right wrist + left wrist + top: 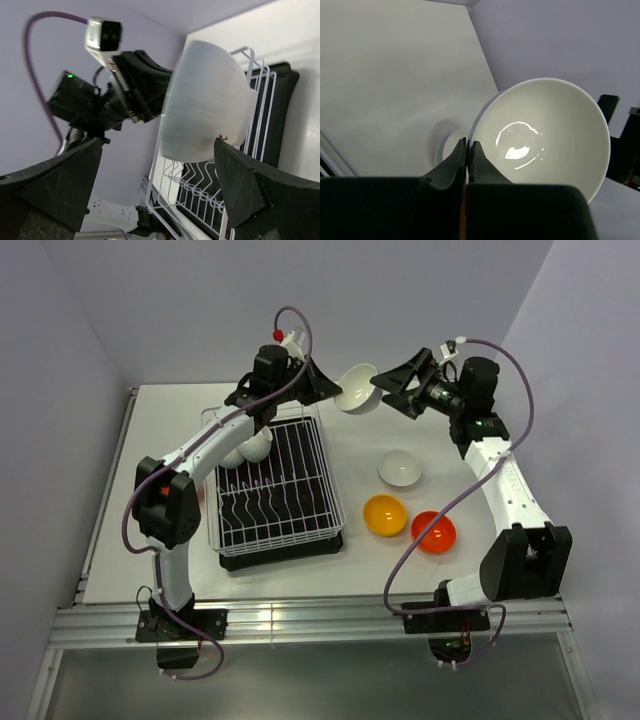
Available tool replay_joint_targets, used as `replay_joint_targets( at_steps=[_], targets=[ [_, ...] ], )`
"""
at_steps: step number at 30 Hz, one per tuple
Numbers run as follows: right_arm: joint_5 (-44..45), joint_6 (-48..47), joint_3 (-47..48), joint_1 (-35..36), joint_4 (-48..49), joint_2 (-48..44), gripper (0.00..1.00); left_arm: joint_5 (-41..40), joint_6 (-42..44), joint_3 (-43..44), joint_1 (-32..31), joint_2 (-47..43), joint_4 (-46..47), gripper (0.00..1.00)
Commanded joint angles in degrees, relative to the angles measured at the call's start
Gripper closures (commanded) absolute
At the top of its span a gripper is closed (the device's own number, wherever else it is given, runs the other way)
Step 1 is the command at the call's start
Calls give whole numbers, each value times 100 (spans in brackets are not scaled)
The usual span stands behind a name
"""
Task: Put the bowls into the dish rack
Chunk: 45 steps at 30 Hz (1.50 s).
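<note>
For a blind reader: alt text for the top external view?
The left gripper holds a white bowl aloft by its rim, facing the open right gripper. Two more white bowls sit in the dish rack; a fourth white bowl, a yellow-orange bowl and a red-orange bowl lie beside it.

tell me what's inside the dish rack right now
At least two white bowls sit in the far left corner of the dish rack, partly under the left arm. The remaining prongs look bare. Whatever else lies beneath that arm is covered.
</note>
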Motion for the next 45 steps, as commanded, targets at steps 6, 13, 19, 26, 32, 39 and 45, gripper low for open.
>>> replay_joint_targets(
  at_steps=[6,13,19,26,32,39,45],
  targets=[
    [806,-237,497,616,-708,249,0,532,-590,-122,178,-654,1110,100],
    [789,-123,409,669,-647,346,0,594,-660,-166,187,-689,1180,100],
    [1377,-517,664,686,-1165,390,0,620,-687,-175,213,-698,1189,100],
    [1115,-492,585,722,-710,390,0,743,-775,-289,222,-680,1260,100],
    [1008,-439,638,792,-516,487,0,840,-880,-404,222,-706,1383,100],
    [1114,-518,559,853,-304,346,29,893,-959,-535,222,-733,1409,100],
    [1237,-667,681,862,-470,320,100,788,-872,-492,231,-724,1190,98]
  ],
)
